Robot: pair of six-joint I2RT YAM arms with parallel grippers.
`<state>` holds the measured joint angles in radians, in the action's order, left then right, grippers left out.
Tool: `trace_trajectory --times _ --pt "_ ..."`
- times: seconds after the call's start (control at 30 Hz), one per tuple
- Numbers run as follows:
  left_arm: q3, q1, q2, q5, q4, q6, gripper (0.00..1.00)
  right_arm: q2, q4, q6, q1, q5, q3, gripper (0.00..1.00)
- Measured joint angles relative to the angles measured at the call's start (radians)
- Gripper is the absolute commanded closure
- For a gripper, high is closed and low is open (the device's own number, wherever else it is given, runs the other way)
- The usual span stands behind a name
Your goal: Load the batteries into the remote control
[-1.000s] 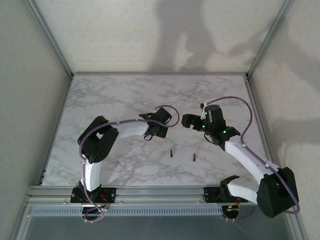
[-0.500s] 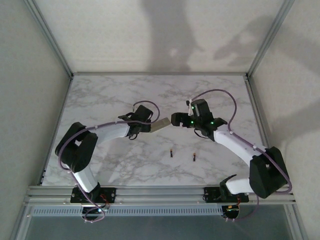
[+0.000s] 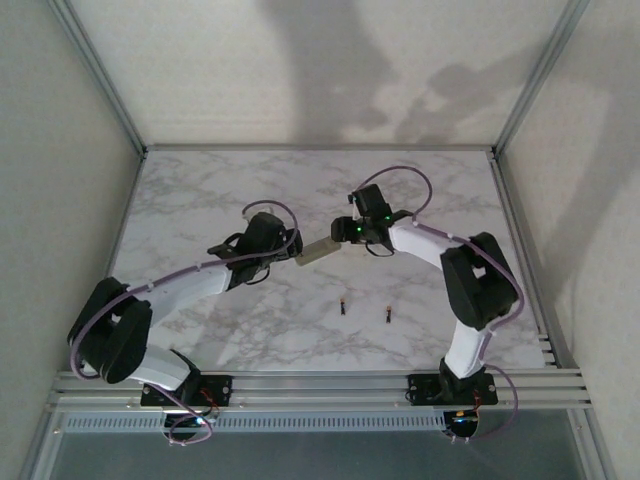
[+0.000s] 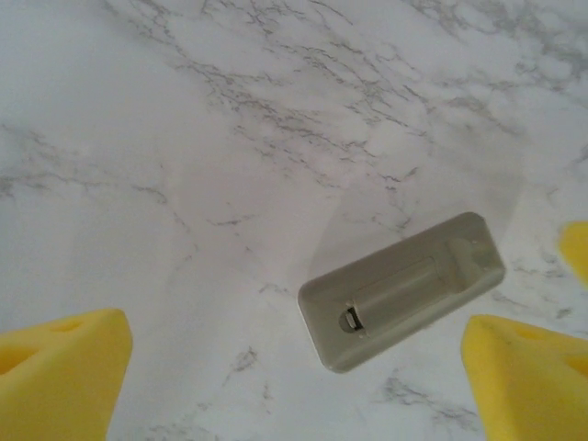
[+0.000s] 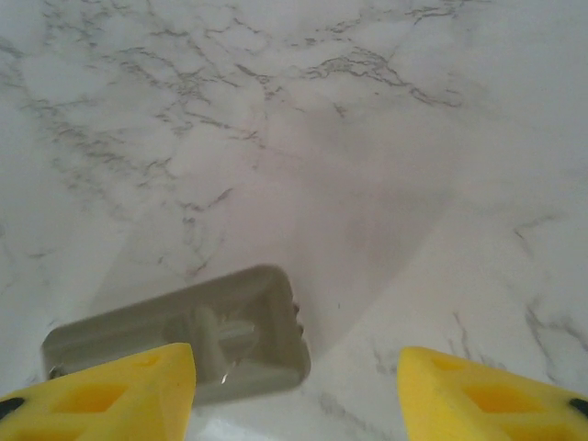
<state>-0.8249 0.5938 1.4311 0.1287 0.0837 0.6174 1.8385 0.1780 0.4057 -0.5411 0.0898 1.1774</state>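
From above, the remote [image 3: 318, 250] lies on the table [image 3: 200, 190] between my left gripper [image 3: 293, 252] and right gripper [image 3: 340, 234]. Both batteries [image 3: 343, 306] lie loose nearer my bases, well apart from it. I judge nothing is loaded yet, so both cells are left to fetch and seat. The top is white marble with grey veins, boxed in by pale walls [image 3: 60, 250] and a metal frame [image 3: 100, 75].

Through my left wrist, my fingers [image 4: 60, 381] are spread wide, released, with the remote beyond them, back up, its bay bare.

Through my right wrist, my jaws are parted and grasp nothing. One finger [image 5: 119, 395] overlaps the remote's near edge.
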Motion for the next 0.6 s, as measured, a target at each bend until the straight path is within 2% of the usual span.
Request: trace_trajectory --times 0.17,0.3,0.6 --pt "0.099 -0.004 -0.110 -0.025 -0.048 0.047 0.02 0.136 0.007 -0.003 0.000 0.027 0.102 0.40" --pt "0.116 -0.010 -0.140 -0.039 -0.069 0.068 0.03 0.187 0.005 -0.004 0.000 0.066 0.128 0.54" --pt "0.134 -0.011 -0.147 -0.067 -0.106 0.090 0.06 0.150 -0.043 0.011 -0.003 0.106 0.052 0.57"
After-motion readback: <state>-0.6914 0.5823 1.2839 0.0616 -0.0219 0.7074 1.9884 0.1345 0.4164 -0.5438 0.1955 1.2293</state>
